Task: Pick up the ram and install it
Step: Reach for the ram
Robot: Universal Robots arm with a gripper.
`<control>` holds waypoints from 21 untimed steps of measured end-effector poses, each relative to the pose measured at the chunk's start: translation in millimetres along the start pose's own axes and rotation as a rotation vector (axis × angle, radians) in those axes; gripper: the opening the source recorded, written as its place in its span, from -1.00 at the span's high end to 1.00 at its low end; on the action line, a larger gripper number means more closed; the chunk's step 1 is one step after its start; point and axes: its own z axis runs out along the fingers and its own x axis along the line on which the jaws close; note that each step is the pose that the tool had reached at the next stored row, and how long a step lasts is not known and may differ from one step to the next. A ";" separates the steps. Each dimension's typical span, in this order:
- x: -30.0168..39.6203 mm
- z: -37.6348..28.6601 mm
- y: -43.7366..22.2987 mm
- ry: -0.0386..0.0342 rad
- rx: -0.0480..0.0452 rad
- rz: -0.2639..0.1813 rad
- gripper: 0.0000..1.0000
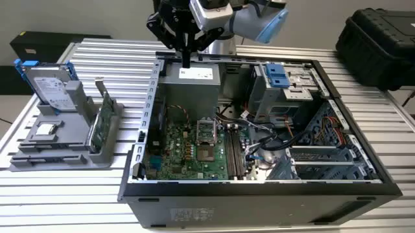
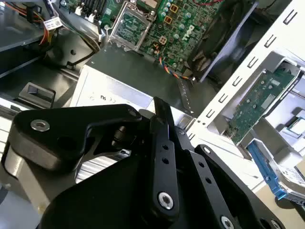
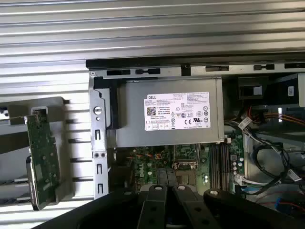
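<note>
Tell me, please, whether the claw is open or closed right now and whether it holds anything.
Claw: closed, above the power supply; nothing is held between its fingers.

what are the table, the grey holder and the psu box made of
Table: looks like bare aluminium, given its silvery ribbed slats with a dull sheen.
Holder: probably matte grey plastic, with no shine and blocky moulded or printed steps.
PSU box: likely sheet steel, with a plain grey finish and folded edges.
</note>
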 end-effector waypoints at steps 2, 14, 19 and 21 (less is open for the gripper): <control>0.0 0.0 0.0 0.0000 0.0000 0.000 1.00; 2.2 0.0 -0.2 -0.0001 0.0000 0.000 1.00; 8.1 -0.2 -0.8 0.0000 0.0000 0.000 1.00; 10.4 -0.2 -1.0 0.0000 0.0000 -0.001 1.00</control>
